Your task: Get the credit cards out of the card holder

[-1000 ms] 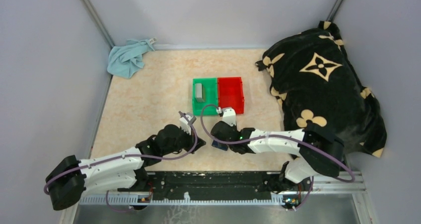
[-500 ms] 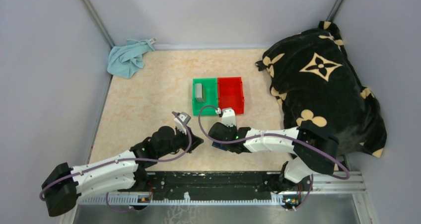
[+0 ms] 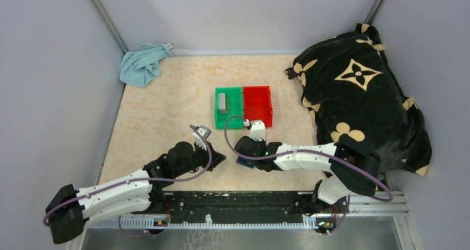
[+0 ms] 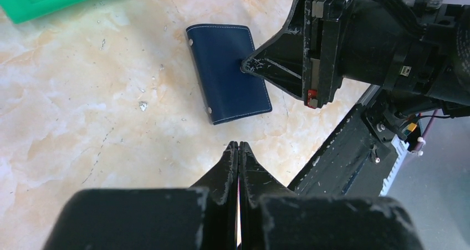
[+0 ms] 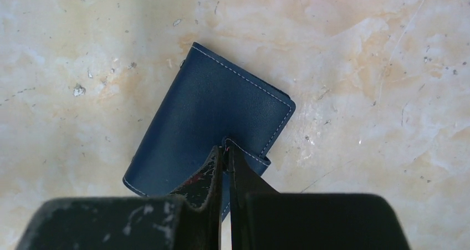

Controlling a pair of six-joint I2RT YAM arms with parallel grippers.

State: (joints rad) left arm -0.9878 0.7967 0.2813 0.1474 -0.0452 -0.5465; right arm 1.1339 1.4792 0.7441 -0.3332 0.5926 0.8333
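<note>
The card holder point(image 5: 210, 117) is a navy-blue wallet lying closed and flat on the table, also in the left wrist view point(image 4: 227, 72). My right gripper point(image 5: 224, 146) is shut on its small snap tab at the near edge. In the top view the right gripper point(image 3: 240, 159) covers most of the holder point(image 3: 243, 163). My left gripper point(image 4: 238, 146) is shut and empty, just short of the holder's side point(image 3: 221, 157). Any credit cards inside the closed holder are hidden. One grey box point(image 3: 222, 102) lies in the green bin point(image 3: 235, 115).
A red bin point(image 3: 258, 107) adjoins the green one just beyond the grippers. A black flower-patterned blanket point(image 3: 360, 95) is heaped at the right. A light blue cloth point(image 3: 143, 65) lies in the far left corner. The black base rail point(image 4: 354, 144) runs close in front of the holder.
My right gripper has closed from open onto the holder's snap tab. The left arm has drawn slightly back to the left, still shut.
</note>
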